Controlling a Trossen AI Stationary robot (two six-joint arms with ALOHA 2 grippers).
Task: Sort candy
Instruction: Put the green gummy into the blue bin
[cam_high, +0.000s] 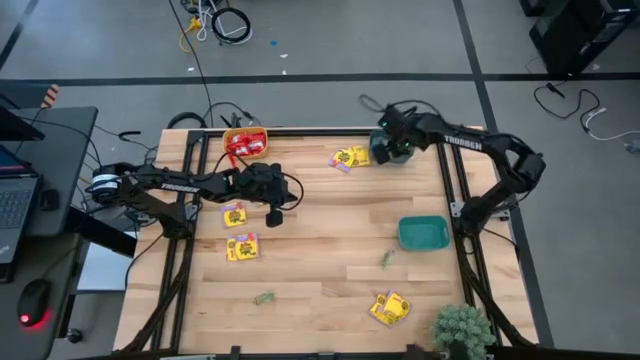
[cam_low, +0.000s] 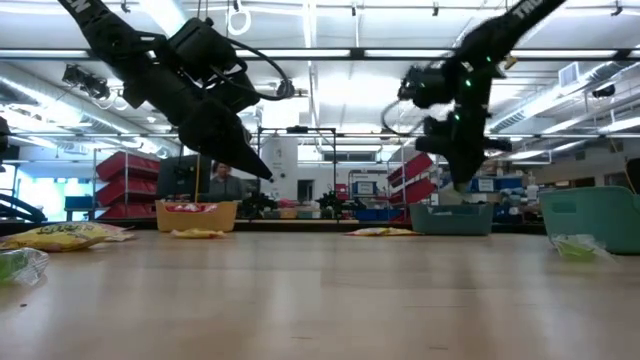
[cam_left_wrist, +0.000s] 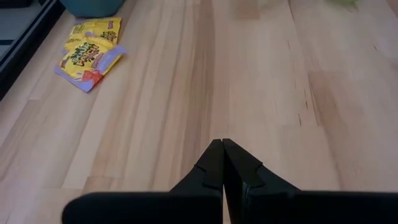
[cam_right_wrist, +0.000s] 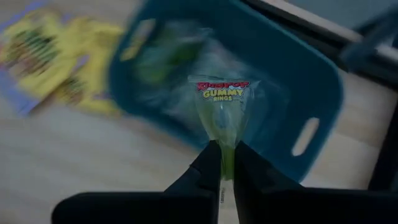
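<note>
My right gripper (cam_right_wrist: 222, 163) is shut on a pale green candy packet (cam_right_wrist: 222, 102) above a teal bowl (cam_right_wrist: 311, 93) at the table's far right (cam_high: 398, 152), which holds more pale packets. My left gripper (cam_left_wrist: 222, 146) hangs shut and empty above bare wood left of the middle (cam_high: 272, 215). An orange bowl (cam_high: 245, 143) at the far left holds red candy. Yellow candy packets lie flat on the wood beside the far teal bowl (cam_high: 350, 158), near the left gripper (cam_high: 235, 215) (cam_high: 242, 247) and at the near right (cam_high: 390, 308). Two green packets (cam_high: 385, 258) (cam_high: 263, 297) lie loose. My right gripper pinches the pale green packet by one narrow end (cam_right_wrist: 226, 149) between its two fingers. The fingers come from above, pointing steeply down. The packet sticks out past the fingertips, lifted clear, over the teal bowl's inside.
A second teal bowl (cam_high: 423, 233) stands at the right edge, nearer the front. A small green plant (cam_high: 462, 330) sits at the near right corner. The middle of the wooden table (cam_high: 330, 230) is bare. Shelves and a person show in the room behind.
</note>
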